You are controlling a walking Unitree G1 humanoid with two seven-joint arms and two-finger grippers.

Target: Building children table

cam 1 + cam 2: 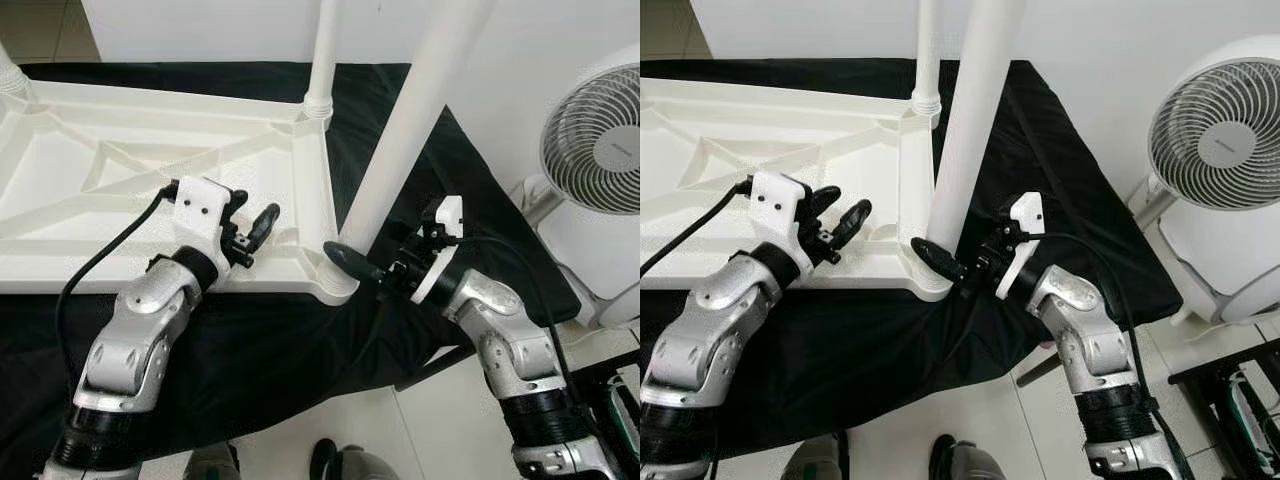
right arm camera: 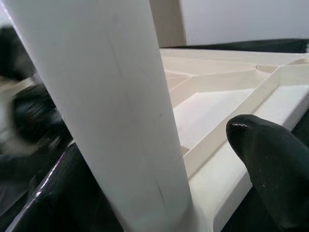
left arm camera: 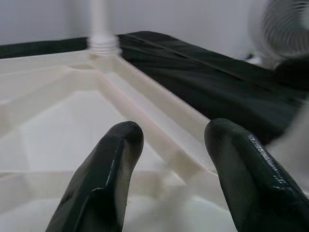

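A white plastic table top [image 1: 120, 170] lies upside down on a black cloth [image 1: 260, 350]. One white leg [image 1: 322, 60] stands in the far right corner socket. A second leg [image 1: 410, 130] rises from the near right corner, leaning to the right. My right gripper [image 1: 365, 262] straddles the base of this near leg. It is open: in the right wrist view the leg [image 2: 111, 106] stands between the fingers, with a gap before one fingertip [image 2: 275, 164]. My left gripper [image 1: 252, 228] hovers open and empty over the top's near rim, left of that corner.
A white fan [image 1: 595, 140] stands on the floor to the right, close to my right arm. The cloth's edge drops to pale tiles at the front right. A third leg's base [image 1: 10, 78] shows at the far left. A white wall runs behind.
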